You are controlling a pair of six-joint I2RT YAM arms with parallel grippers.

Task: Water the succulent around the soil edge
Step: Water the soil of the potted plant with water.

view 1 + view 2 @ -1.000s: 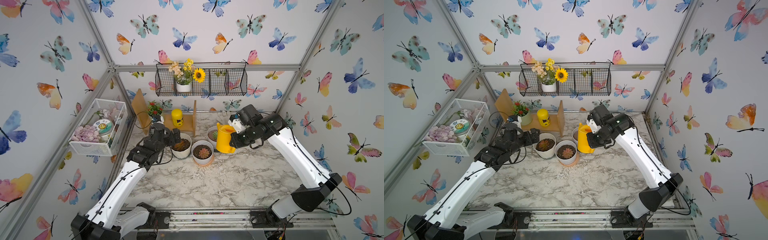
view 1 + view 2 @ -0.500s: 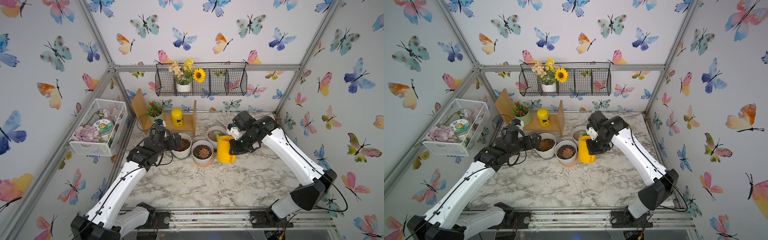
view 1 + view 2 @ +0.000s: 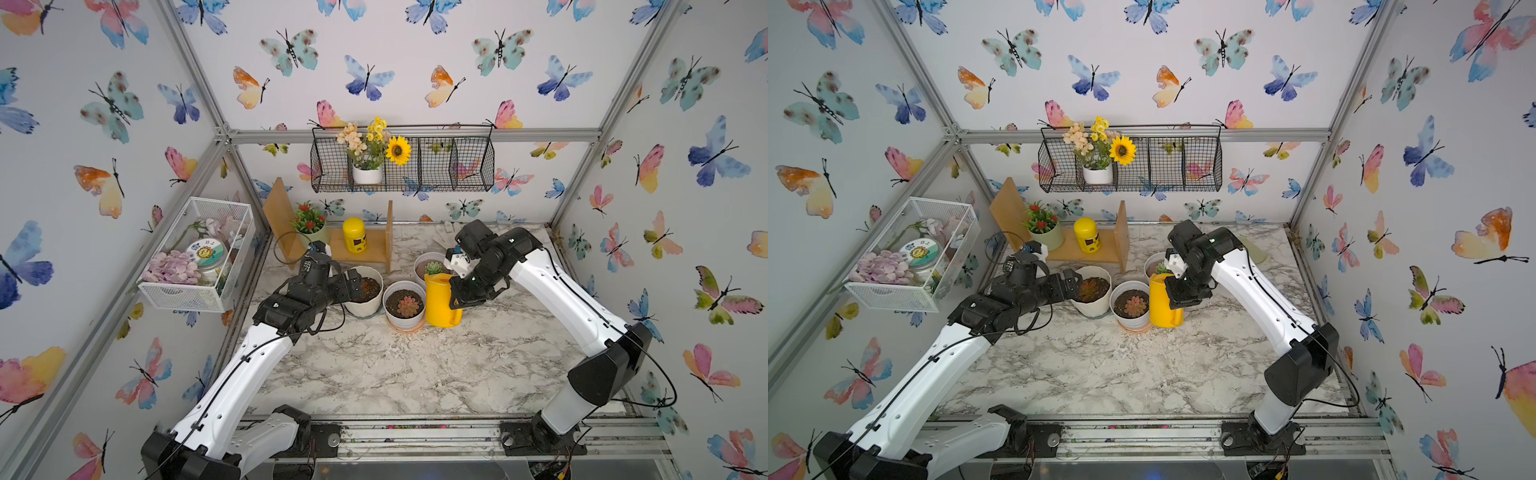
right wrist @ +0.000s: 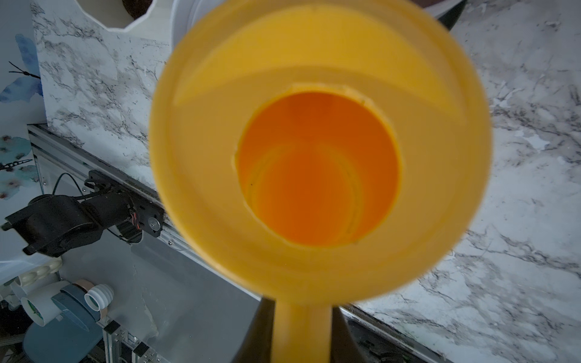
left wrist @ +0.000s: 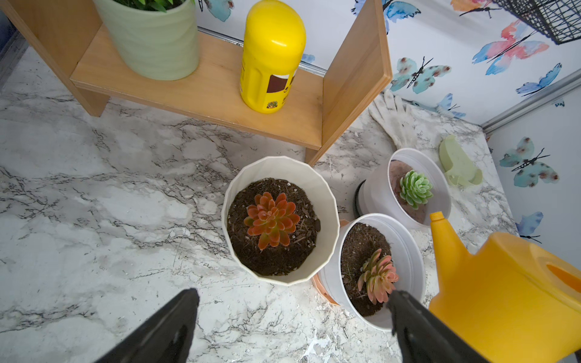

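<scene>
The succulent is a small orange-red rosette in a ribbed cream-white pot; in a top view the plant shows as succulent. Dark crumbly soil edge rings it inside the rim. My left gripper is open, hovering just left of that pot, as left gripper in a top view. My right gripper is shut on the handle of a yellow watering can, which is upright and low, to the right of the pots. Its spout points toward the back.
A pink-red rosette in a smooth white pot on a peach saucer sits between the ribbed pot and the can. A pale green rosette pot stands behind. A wooden shelf holds a yellow bottle. A glove and a green scoop lie at the back.
My right arm has brought the watering can forward, from the back pot to upright beside the smooth white pot. The left gripper has barely shifted.
</scene>
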